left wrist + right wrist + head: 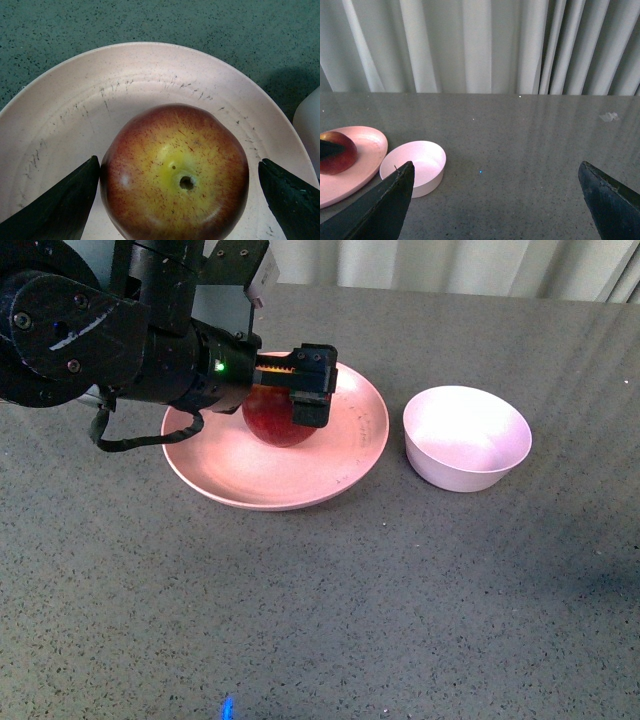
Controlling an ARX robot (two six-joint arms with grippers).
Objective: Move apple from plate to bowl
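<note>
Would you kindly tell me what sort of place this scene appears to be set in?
Likely an indoor test bench, not a real kitchen: a speckled grey tabletop, pale pleated curtains behind it, and only a pink plate holding an apple beside a pale bowl.

The left end effector (174, 200) looks matt black, possibly plastic. Between its tips the apple (175, 150) has smooth, glossy skin with fine streaks. Under the end effector the plate (75, 115) is matt, faintly speckled and scuffed. Just beyond it the bowl (467, 440) is smooth with a soft sheen. The tabletop (320, 620) is matt, grainy and speckled.
</note>
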